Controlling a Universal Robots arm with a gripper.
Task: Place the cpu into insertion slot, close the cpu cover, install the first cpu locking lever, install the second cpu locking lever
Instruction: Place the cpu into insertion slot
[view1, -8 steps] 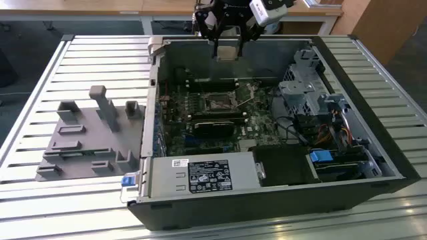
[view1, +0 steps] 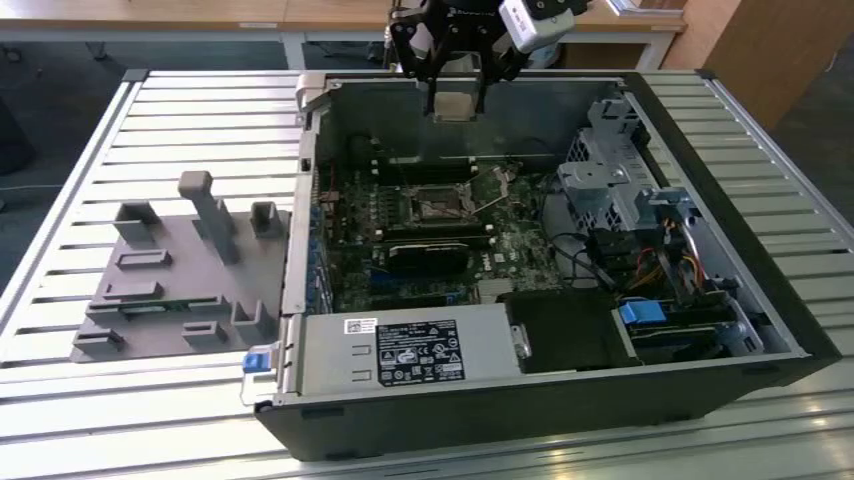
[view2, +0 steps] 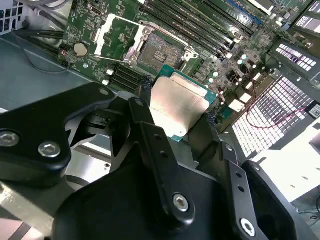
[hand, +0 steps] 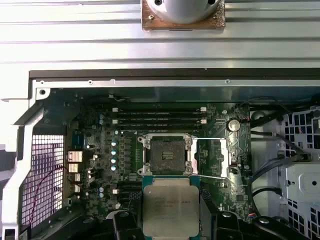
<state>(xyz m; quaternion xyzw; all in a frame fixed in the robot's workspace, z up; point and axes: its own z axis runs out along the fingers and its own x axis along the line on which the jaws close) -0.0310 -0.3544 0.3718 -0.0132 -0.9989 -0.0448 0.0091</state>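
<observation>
Fingers (view2: 155, 150) pinch cpu (view2: 180, 105) btwn them.

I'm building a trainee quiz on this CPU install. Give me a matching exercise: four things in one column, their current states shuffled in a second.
Things:
1 cpu
2 insertion slot
3 cpu cover
4 gripper

States:
A empty, dark centre exposed
B swung open, lying beside the slot
C closed on the cpu
D held aloft, not yet seated

Pairs: 1-D, 2-A, 3-B, 4-C

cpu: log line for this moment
gripper: shut on cpu | cpu: in air, not in slot | slot: empty | cover: open
</observation>
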